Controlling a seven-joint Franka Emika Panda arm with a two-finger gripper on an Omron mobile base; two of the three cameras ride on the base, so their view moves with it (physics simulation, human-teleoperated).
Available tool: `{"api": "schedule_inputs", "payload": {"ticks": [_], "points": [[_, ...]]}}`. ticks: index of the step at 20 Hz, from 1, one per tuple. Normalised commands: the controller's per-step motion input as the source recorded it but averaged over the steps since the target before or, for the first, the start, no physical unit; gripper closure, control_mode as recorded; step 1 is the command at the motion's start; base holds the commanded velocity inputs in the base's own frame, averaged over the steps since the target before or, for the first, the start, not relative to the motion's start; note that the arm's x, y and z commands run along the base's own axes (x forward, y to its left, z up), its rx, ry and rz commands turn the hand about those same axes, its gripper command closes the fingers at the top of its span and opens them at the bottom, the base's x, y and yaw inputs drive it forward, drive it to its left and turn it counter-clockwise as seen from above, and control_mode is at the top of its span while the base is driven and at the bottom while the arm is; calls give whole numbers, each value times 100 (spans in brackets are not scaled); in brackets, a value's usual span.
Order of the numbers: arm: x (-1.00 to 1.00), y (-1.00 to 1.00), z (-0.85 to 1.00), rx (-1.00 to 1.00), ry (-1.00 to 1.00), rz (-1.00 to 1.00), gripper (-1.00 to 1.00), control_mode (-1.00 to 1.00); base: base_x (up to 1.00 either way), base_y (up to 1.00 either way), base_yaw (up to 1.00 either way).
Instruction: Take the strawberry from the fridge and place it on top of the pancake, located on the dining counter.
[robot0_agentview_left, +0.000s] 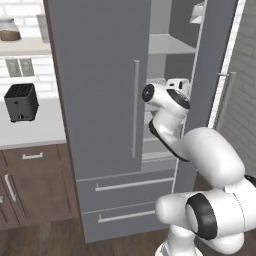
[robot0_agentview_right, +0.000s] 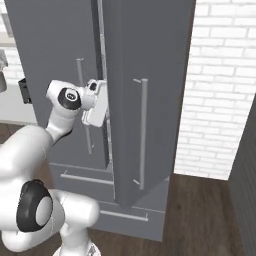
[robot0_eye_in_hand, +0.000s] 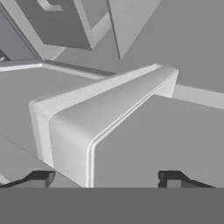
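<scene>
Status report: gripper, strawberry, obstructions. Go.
Gripper open, empty, inside the fridge past its open right door. Strawberry not sighted. Pale shelf edge dead ahead of the fingers.

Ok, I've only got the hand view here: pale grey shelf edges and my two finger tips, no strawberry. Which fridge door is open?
Observer: The right-hand door is swung open; the left door is shut, as the left base view shows.
Operator: Is the hand actually inside the fridge?
Observer: Yes. The arm's wrist reaches through the opening at the middle shelves of the fridge.
Operator: Are the bottom drawers pulled out?
Observer: No, both drawers sit shut below the doors.
Operator: Any red berry from your side?
Observer: None that I can make out; the arm and the open door cover much of the interior.
</scene>
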Motion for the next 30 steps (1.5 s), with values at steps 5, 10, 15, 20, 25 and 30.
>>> {"api": "schedule_inputs", "payload": {"ticks": [5, 10, 15, 20, 25, 30], "points": [[-15, -99, 0, 9, 0, -8, -100, -100, 0, 0, 0], [-8, -100, 0, 13, 0, -5, -100, -100, 0, 0, 0], [-8, -100, 0, 11, 0, 0, -100, -100, 0, 0, 0], [-7, -100, 0, 11, 0, 0, -100, -100, 0, 0, 0], [-3, -100, 0, 12, 0, 0, -100, -100, 0, 0, 0], [-5, -91, 0, 12, 0, 0, -100, -100, 0, 0, 0]]}}
